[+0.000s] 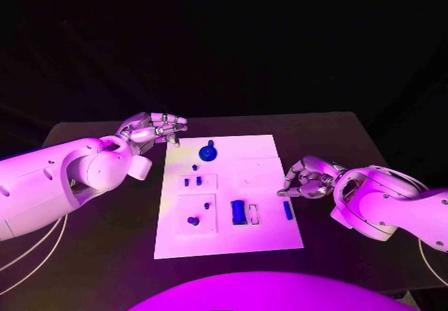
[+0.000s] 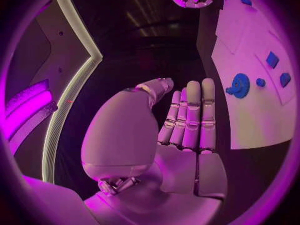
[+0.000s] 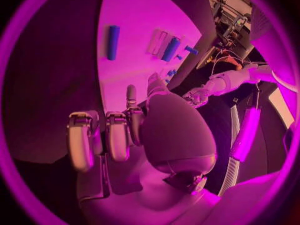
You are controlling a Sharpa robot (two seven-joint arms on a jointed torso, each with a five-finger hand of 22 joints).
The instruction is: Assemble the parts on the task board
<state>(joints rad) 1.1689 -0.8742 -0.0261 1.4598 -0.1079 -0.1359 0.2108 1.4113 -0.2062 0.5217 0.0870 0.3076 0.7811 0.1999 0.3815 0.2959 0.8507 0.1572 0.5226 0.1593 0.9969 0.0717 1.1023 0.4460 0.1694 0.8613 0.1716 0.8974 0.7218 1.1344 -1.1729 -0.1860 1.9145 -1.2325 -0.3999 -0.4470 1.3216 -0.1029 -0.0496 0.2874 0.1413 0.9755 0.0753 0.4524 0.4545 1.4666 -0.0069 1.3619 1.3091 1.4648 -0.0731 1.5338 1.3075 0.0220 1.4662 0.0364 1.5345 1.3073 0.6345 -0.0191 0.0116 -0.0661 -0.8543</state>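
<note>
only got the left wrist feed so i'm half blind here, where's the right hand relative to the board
Observer: The right hand is just off the right edge of the task board, fingers curled in, with nothing visible in them.
Operator: any part close to it
Observer: Yes, a small blue rod lies flat on the board near that right edge, a little nearer the robot than the hand.
Operator: and my left hand, is it over the board
Observer: Barely, if at all. The left hand hangs by the board's far left corner, holding nothing, and the blue gear is the closest part.
</note>
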